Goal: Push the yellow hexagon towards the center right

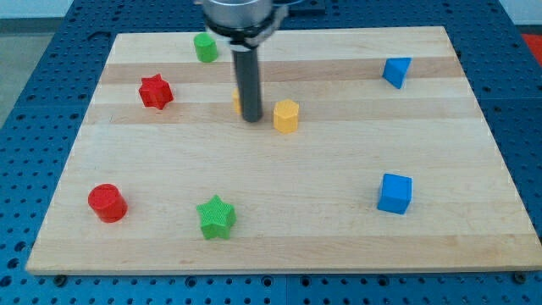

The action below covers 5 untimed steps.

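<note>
The arm's jawless rod has its tip (251, 120) just left of the small yellow hexagon block (286, 115), upper middle of the wooden board (279, 246), so a rightward push would carry it towards centre right.

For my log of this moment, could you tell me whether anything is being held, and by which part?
Nothing is held. My tip rests on the board just to the view's left of the yellow hexagon, with a small gap showing between them.
</note>
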Tool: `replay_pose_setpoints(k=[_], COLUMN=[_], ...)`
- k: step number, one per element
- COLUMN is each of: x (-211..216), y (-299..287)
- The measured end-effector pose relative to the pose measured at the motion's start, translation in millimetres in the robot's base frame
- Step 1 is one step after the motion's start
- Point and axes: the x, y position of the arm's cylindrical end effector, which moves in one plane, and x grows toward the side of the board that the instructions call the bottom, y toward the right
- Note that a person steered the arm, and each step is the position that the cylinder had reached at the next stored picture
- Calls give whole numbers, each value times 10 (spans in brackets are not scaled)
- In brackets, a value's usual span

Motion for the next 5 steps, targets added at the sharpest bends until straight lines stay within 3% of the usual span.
replay_pose_setpoints(k=[3,5], x=[351,249], y=[372,461])
